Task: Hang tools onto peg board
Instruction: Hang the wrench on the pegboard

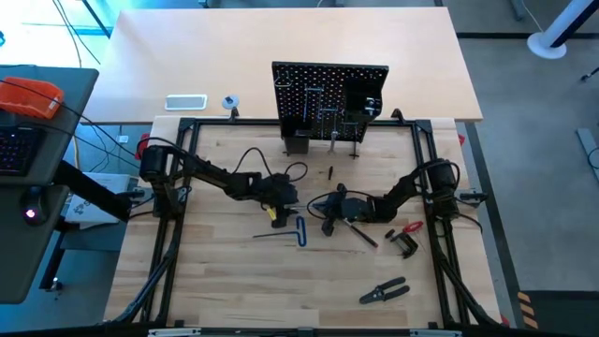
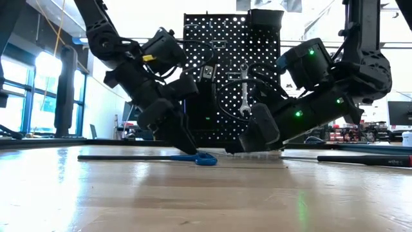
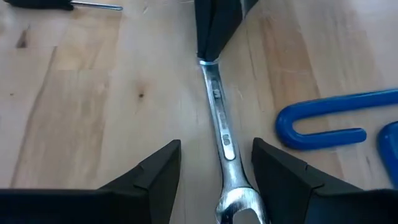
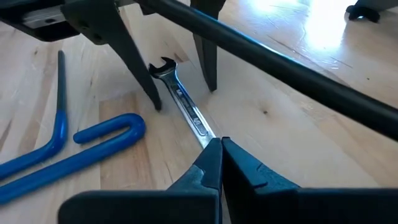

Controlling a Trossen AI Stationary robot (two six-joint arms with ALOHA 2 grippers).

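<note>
Faintly, the silver wrench [image 3: 222, 127] bears stamped marks, perhaps lettering, unreadable.

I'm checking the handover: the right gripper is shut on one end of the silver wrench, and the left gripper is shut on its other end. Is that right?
Not quite. The right gripper is shut on one end of the silver wrench, but the left gripper is open: in the left wrist view its fingers stand apart on either side of the wrench's other end, not closed on it.
</note>
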